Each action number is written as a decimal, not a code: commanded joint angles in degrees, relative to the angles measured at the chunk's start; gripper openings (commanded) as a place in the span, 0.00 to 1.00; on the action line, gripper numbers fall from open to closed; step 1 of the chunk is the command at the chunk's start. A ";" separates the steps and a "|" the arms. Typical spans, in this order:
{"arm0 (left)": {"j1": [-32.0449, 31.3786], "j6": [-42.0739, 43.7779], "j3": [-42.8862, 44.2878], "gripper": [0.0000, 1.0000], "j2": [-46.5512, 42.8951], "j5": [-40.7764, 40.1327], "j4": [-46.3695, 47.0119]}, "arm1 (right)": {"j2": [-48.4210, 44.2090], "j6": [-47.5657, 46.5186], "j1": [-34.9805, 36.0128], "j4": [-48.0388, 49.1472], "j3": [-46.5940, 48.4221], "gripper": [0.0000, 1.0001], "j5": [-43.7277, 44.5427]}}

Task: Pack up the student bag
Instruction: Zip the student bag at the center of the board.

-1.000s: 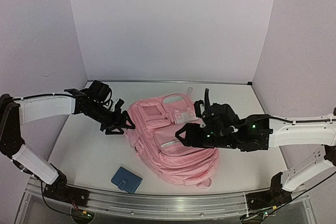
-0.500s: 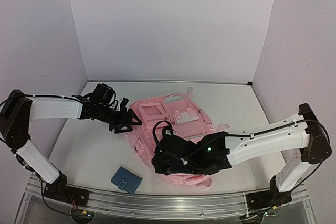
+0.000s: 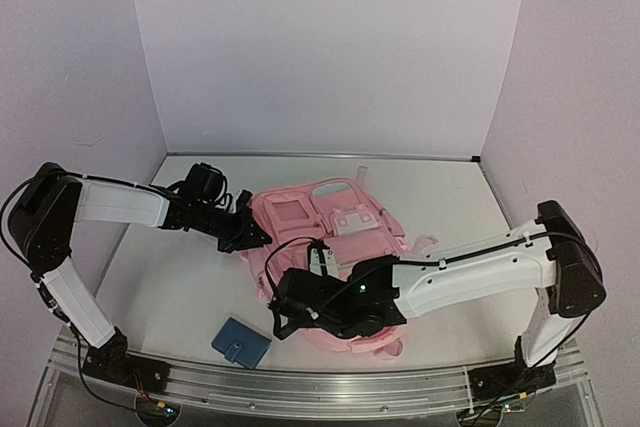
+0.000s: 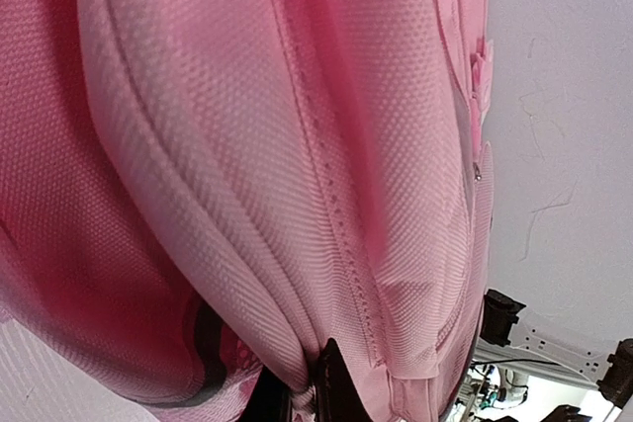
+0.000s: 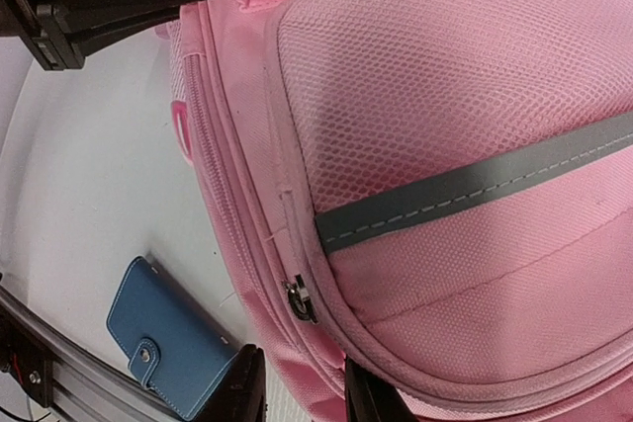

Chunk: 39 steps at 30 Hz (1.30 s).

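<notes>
The student bag [image 3: 345, 222] lies flat on the white table [image 3: 180, 287], front pockets up, with its top end toward the back wall and its bottom end toward the arm bases. It is pink mesh-weave fabric, with a grey reflective strip [image 5: 475, 185] across the lower front pocket and a small metal zip pull [image 5: 299, 295] on the seam along its near left side.

At the bag's left edge, about halfway along its length, the left gripper [image 3: 252, 235] has its jaws closed together on a fold of the bag's fabric. In the left wrist view the dark fingers [image 4: 331, 387] sit pinched on the piped seam, and pink cloth fills most of the picture.

At the bag's near left corner, the right gripper [image 3: 283, 315] comes in from across the bag with its arm lying over the bag's lower half. Its fingers [image 5: 245, 382] stand partly apart, astride the bag's edge just below the zip pull. One finger is over the table and the other over the fabric, and they hold nothing that can be made out.

Just off the bag's near left corner, a blue snap wallet [image 3: 240, 343] lies flat on the table, apart from the bag.
</notes>
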 commanded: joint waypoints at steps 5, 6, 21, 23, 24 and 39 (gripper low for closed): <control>-0.25 -0.94 -0.08 0.00 -6.94 1.32 6.39 | 2.10 7.91 -0.78 -6.59 1.76 0.30 13.62; -0.28 -1.10 -0.28 0.00 -7.83 1.30 6.25 | 2.25 8.34 -1.14 -7.03 1.73 0.30 14.66; 4.35 3.28 -1.30 0.00 -6.35 -2.11 2.09 | -11.58 0.77 -5.79 1.62 -6.82 0.00 1.78; 5.76 2.94 -1.41 0.00 -5.00 -1.09 4.13 | -15.19 -1.31 -7.73 7.67 -12.67 0.00 -8.23; 6.17 2.89 -1.19 0.00 -4.45 -0.80 4.48 | -16.91 -1.71 -9.17 11.80 -16.64 0.00 -12.77; 13.43 8.94 0.48 0.00 -2.20 -0.95 7.06 | -27.04 2.78 -18.77 33.93 -39.76 0.00 -26.08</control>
